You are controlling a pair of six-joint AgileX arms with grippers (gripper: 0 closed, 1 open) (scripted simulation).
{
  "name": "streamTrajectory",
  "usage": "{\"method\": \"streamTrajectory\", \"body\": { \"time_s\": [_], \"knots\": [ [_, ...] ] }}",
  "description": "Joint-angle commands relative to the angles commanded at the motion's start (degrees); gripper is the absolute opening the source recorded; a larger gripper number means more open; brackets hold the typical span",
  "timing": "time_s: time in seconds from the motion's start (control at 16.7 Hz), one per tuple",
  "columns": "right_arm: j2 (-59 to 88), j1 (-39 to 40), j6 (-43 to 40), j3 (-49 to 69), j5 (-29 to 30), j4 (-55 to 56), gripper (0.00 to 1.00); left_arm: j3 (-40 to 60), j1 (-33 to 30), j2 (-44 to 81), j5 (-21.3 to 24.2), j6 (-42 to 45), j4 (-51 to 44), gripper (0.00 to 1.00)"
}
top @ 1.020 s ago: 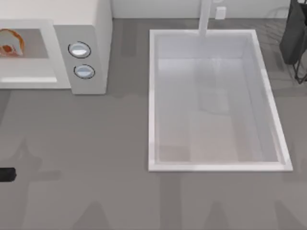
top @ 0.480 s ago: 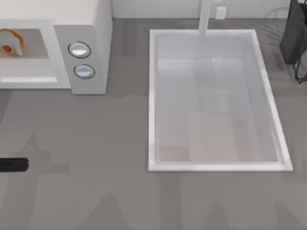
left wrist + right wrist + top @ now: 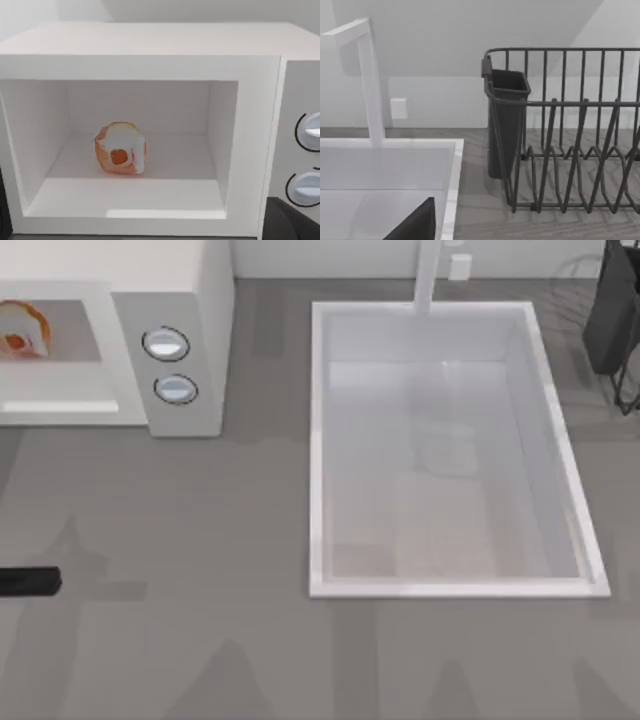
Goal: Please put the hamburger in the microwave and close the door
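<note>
A: Left arm [image 3: 28,582] slid in from the desk's [image 3: 200,540] left edge, then stalled. Jaws: cannot tell.

B: Hamburger [image 3: 121,155] sat inside the microwave [image 3: 150,50]; door closing remained. Right arm parked.

Kitchen setting: microwave [image 3: 185,340], sink basin [image 3: 450,580] with faucet [image 3: 370,80], and dish rack [image 3: 570,150] on grey table [image 3: 200,540]

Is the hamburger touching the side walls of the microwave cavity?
Apart. The left wrist view shows the hamburger mid-floor in the microwave, bare floor either side.
</note>
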Motion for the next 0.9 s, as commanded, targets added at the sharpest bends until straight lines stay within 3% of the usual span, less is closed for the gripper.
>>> {"method": "streamTrajectory", "body": {
  "time_s": [0.54, 0.9],
  "knots": [
    [0.0, 0.0, 0.0, 0.0, 0.0, 0.0, 1.00, 1.2, 7.4, -13.9, 7.3, -0.2, -15.2, 0.00],
    [0.0, 0.0, 0.0, 0.0, 0.0, 0.0, 1.00, 1.2, 7.3, -14.2, 7.3, -0.2, -15.6, 0.00]
  ]
}}
